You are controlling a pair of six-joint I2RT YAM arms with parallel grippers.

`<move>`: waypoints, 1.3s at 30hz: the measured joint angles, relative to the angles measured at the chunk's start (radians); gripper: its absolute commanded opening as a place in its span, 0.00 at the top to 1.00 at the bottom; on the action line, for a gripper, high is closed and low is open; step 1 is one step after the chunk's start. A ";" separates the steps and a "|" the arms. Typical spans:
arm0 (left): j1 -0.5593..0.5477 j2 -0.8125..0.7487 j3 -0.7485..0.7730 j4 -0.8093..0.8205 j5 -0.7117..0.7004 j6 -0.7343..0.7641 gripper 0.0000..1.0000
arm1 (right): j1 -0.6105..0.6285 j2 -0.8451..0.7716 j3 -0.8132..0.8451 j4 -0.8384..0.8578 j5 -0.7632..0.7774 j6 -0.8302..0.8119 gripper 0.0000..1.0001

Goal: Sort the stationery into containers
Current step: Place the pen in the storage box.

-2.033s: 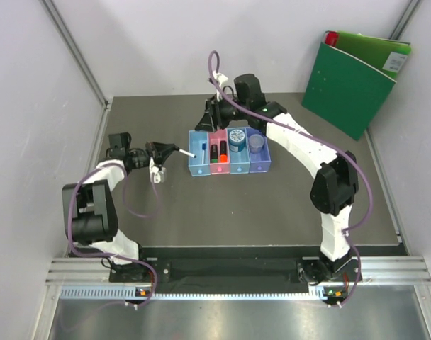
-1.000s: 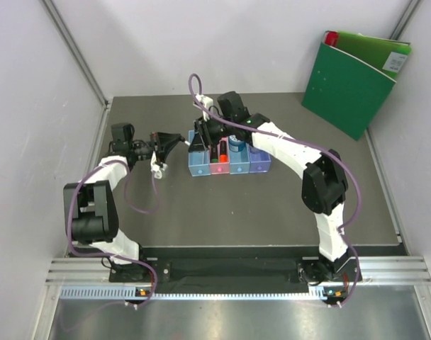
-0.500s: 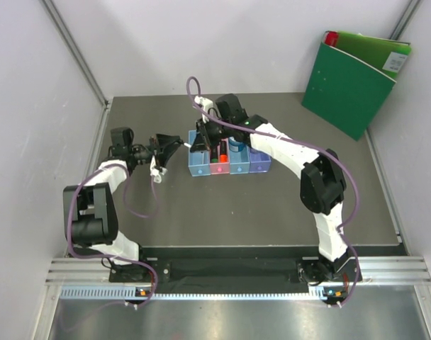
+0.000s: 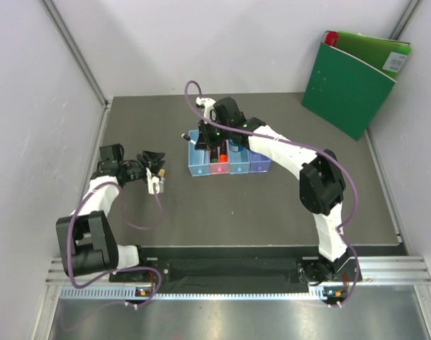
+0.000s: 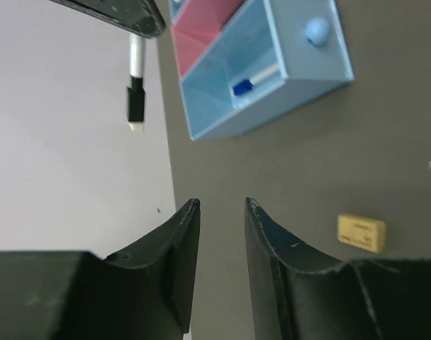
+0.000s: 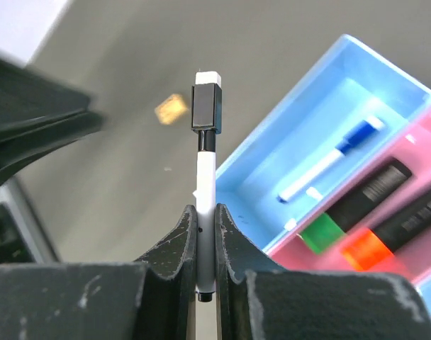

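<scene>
The containers are a joined row of bins: light blue [image 4: 198, 164], pink [image 4: 219, 166], light blue [image 4: 239, 165], purple [image 4: 259, 162]. My right gripper [image 4: 200, 144] hovers over the left blue bin's far left corner. In the right wrist view it [image 6: 206, 210] is shut on a thin white pen with a black cap [image 6: 205, 166]. The left blue bin [image 6: 272, 170] holds a white pen with a blue cap [image 6: 329, 164]. The pink bin [image 6: 414, 265] holds a green-capped marker [image 6: 357, 205] and an orange-capped marker [image 6: 396, 230]. My left gripper [image 4: 156, 160] [image 5: 221, 207] is open and empty, left of the bins.
A small tan piece [image 5: 361, 233] [image 6: 170, 109] lies on the dark table between my left gripper and the bins. A big green binder [image 4: 357, 78] leans at the back right corner. White walls close the table on three sides.
The left gripper held the white pen, the right gripper came in and closed on it, and the left has let go and drawn back to the left.
</scene>
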 measured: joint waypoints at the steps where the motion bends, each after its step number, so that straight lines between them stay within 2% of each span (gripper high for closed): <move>1: 0.000 -0.017 -0.008 -0.011 -0.024 0.000 0.64 | 0.000 0.000 -0.004 -0.002 0.021 0.004 1.00; 7: -0.012 -0.043 0.006 -0.143 -0.204 -0.007 0.67 | -0.002 0.005 -0.026 -0.002 0.155 0.048 1.00; 12: -0.027 0.077 0.130 -0.267 -0.319 -0.109 0.68 | -0.002 0.031 -0.025 0.002 0.223 0.071 1.00; 17: -0.043 0.256 0.311 -0.385 -0.375 -0.245 0.69 | -0.002 0.080 -0.018 -0.001 0.253 0.076 1.00; 22: -0.080 0.387 0.431 -0.504 -0.412 -0.311 0.69 | -0.001 0.102 -0.011 0.003 0.272 0.079 1.00; 29: -0.145 0.448 0.462 -0.618 -0.462 -0.354 0.69 | 0.005 0.125 0.028 0.007 0.281 0.083 1.00; 34: -0.148 0.461 0.475 -0.662 -0.506 -0.357 0.71 | 0.006 0.136 0.040 0.020 0.286 0.083 1.00; 36: -0.147 0.466 0.475 -0.659 -0.531 -0.357 0.69 | 0.007 0.137 0.041 0.024 0.286 0.084 1.00; 37: -0.146 0.468 0.476 -0.657 -0.539 -0.357 0.60 | 0.008 0.137 0.041 0.024 0.286 0.083 1.00; 39: -0.144 0.468 0.475 -0.642 -0.557 -0.352 0.55 | 0.010 0.137 0.041 0.026 0.286 0.083 1.00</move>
